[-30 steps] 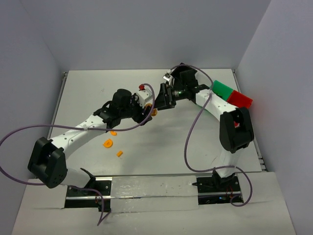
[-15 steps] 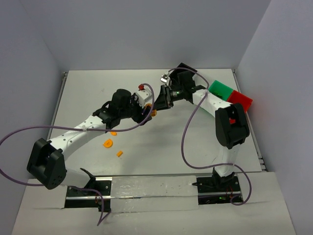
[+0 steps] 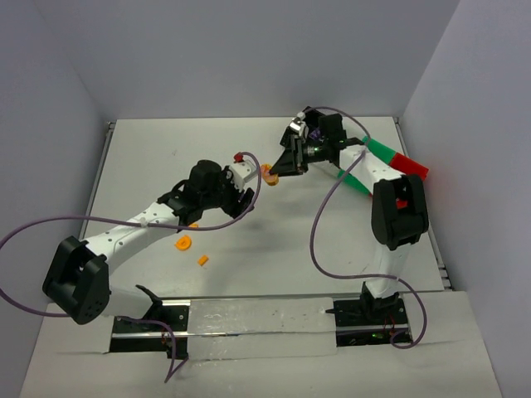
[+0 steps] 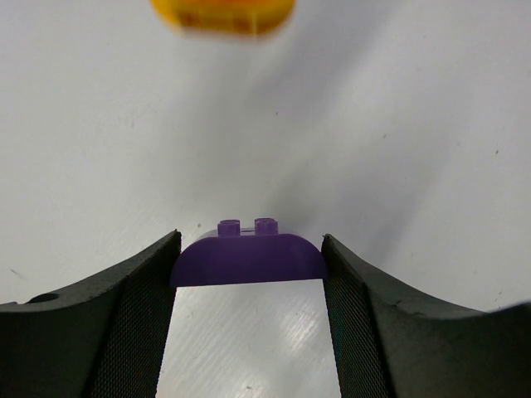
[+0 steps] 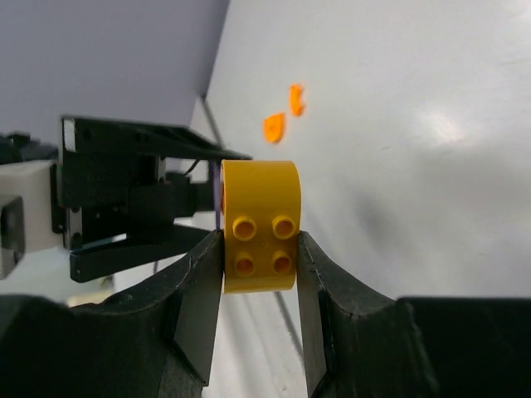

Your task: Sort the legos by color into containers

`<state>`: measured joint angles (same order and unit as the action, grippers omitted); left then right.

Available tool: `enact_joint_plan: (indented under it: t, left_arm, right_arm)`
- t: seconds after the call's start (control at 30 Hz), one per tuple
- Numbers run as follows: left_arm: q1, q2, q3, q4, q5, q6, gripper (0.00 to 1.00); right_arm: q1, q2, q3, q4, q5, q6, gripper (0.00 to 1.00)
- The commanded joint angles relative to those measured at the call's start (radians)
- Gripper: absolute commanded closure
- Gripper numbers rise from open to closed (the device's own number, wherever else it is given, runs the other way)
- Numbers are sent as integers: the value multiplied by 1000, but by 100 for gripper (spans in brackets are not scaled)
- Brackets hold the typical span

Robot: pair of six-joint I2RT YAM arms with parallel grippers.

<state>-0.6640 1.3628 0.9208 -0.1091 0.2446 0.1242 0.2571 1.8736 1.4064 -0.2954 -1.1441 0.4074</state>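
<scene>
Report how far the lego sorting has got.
Done: cannot tell; the green bin and red bin show no insides. In hand: the left tool grips a purple brick, the right tool a yellow brick. Left: binning both, plus orange pieces loose on the table.

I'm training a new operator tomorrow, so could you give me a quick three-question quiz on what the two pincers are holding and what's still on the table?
1. True or false: the left pincer is shut on a purple brick.
2. The four-stud brick held in the right pincer is: A red, B yellow, C green.
3. Fill in: in the top view, the loose orange pieces lie on the table on the robot's ___ side.

Key: 1 true; 2 B; 3 left.
</scene>
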Motion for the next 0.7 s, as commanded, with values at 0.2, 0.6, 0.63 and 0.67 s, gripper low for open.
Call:
enact_joint_plan:
  t: [0.2, 0.6, 0.63, 0.67]
  left_arm:
    - [4, -23, -18, -7, -29, 28, 81]
    - [4, 16, 81, -23, -16, 3, 81]
    - [4, 17, 82, -23, -13, 0, 81]
    - [4, 19, 92, -29, -10, -5, 81]
  right_arm:
    - [-138, -30, 219, -245, 396, -255, 100]
    - [-231, 109, 433, -249, 1001, -342, 100]
    - [-232, 112, 442, -245, 1021, -344, 100]
    - [-231, 138, 456, -238, 1052, -341, 100]
